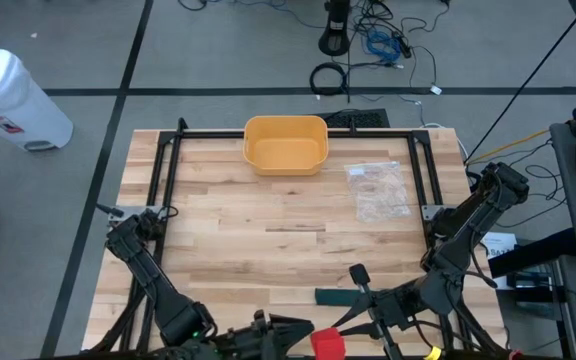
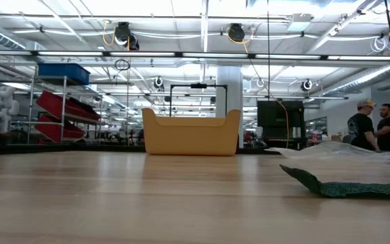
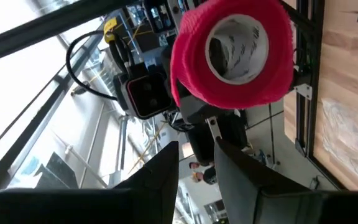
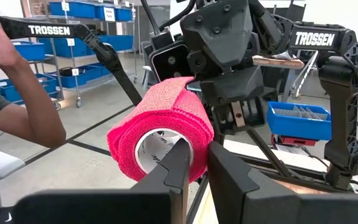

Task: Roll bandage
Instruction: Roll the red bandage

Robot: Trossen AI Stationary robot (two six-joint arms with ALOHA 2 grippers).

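Observation:
A pink bandage roll (image 4: pixel 160 140) with a white core (image 3: pixel 232 53) hangs above the table's near edge (image 1: pixel 328 343), between my two grippers. My right gripper (image 4: pixel 194 155) is shut on it. My left gripper (image 3: pixel 197 155) faces the roll's other end from close by. Its fingers stand a little apart, and nothing shows between them. A loose flap of the roll (image 4: pixel 182 87) points toward the left gripper; whether they touch I cannot tell. A dark green bandage strip (image 1: pixel 343 297) lies on the wood (image 2: pixel 357 188) with one end curled up. My right gripper holds the pink roll by its wall at the end that faces it (image 4: pixel 199 149). One finger (image 4: pixel 178 158) is inside the hollow core and the other (image 4: pixel 229 171) is outside. The fingers come in level, along the roll's axis. The roll is lifted clear of the table.
A yellow bin (image 1: pixel 285 143) stands at the table's far middle, and a clear plastic bag (image 1: pixel 378 190) lies to its right. A black frame (image 1: pixel 168 170) runs around the table. People stand in the room beyond (image 2: pixel 371 125), and a person's arm (image 4: pixel 17 118) shows near the table.

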